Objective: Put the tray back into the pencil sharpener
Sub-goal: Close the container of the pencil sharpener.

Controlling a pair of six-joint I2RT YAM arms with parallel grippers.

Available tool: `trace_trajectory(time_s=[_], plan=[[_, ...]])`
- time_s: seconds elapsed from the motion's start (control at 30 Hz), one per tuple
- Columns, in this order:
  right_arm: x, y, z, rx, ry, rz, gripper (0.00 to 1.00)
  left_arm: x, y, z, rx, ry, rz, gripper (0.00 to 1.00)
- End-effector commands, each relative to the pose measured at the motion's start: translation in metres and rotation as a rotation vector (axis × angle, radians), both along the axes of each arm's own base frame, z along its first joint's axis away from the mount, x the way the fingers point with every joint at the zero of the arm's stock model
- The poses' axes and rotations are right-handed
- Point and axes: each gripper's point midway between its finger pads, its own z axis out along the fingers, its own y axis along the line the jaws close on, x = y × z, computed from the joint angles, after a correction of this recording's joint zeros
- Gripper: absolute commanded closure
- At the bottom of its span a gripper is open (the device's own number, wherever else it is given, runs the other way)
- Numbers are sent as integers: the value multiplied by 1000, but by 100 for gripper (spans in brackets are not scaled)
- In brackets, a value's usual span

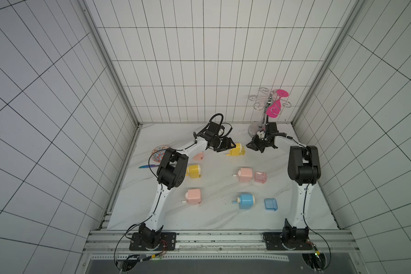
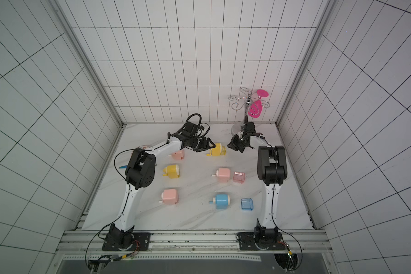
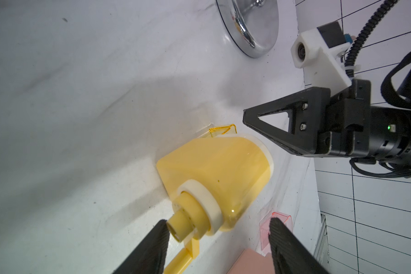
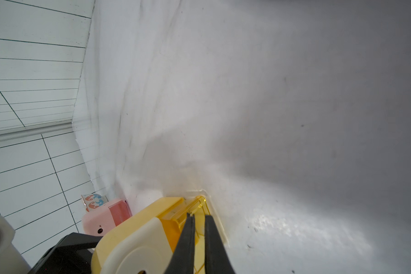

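- The patterned plate [image 1: 157,151] lies on the table [image 1: 211,213] well behind the left gripper [image 1: 228,146], beside that arm's elbow.
- The pink sharpener [image 1: 199,155] sits under the left forearm, near the gripper's wrist.
- The left gripper has its jaws standing apart, straddling the crank end of the yellow pencil sharpener [image 3: 214,170]. In the left wrist view one finger [image 3: 152,246] touches the crank hub. The other finger [image 3: 287,246] stands clear of the body, so the gripper is not clamped on it.
- The yellow pencil sharpener lies on the table between the two grippers, with its crank toward the left gripper and its rear toward the right gripper [image 3: 244,116].
- The tray [image 3: 223,130] is clear yellow and sits in the rear of the yellow pencil sharpener, with its outer edge sticking out. It is on the far side of the body from the left gripper and directly ahead of the right gripper's tip.
- The right gripper has its jaws closed to a narrow slit, and its tip is just beside the tray's protruding edge. Whether it touches the tray cannot be told.
- The chrome rack [image 1: 267,104] stands behind the right gripper, with a pink glass [image 1: 274,108] hanging from it.
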Motion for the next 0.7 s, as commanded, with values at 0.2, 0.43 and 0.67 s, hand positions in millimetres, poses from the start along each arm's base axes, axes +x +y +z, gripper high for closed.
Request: trace_trajectory(time_s=[0.2,0.43,0.67], plan=[[-13,13,-27,39,76,25,95,3,-4,-5,-2,1,-10,30],[-15,27,-21,62,63,68,96,3,-4,-7,-2,3,-11,30],[-20,39,-18,81,63,98,96,2,-4,-9,-1,7,-13,30]])
